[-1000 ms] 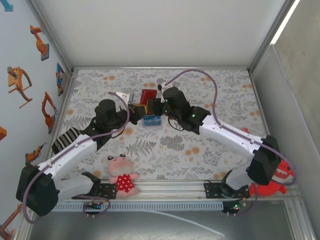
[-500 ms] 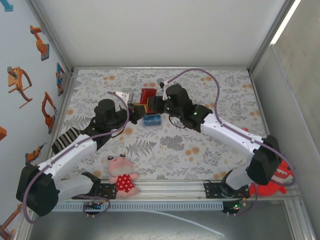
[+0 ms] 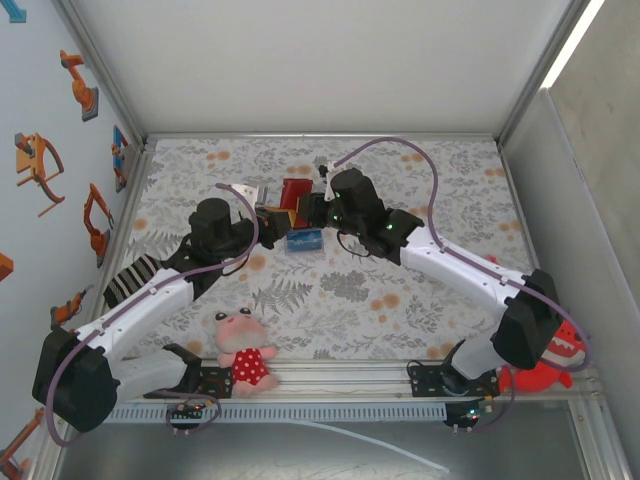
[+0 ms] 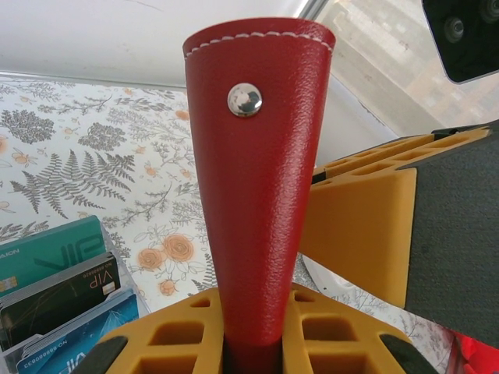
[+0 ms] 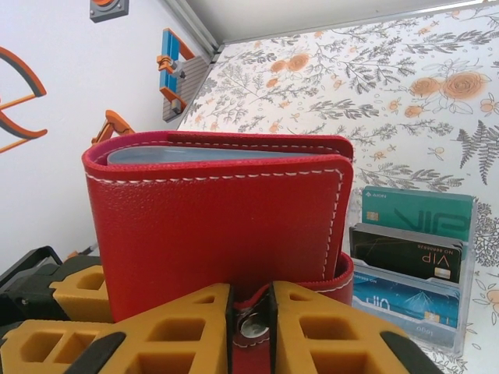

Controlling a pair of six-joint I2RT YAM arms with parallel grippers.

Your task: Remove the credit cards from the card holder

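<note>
1. The small red leather folding card holder (image 5: 218,226) is held upright between both arms, near the middle of the counter's (image 3: 400,300) far edge.
2. Your left gripper's (image 4: 249,347) jaws are clenched on its folded spine. Your right gripper's (image 5: 251,312) jaws pinch a red strap (image 5: 251,343) at its lower edge, probably to pull it open.
3. Teal, black and blue plastic cards (image 5: 413,214) stand in a clear tiered rack (image 5: 437,333) just beside it.

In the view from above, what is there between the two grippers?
The red card holder stands between the left gripper and the right gripper; the top view shows it, and each wrist view shows it pinched.
</note>
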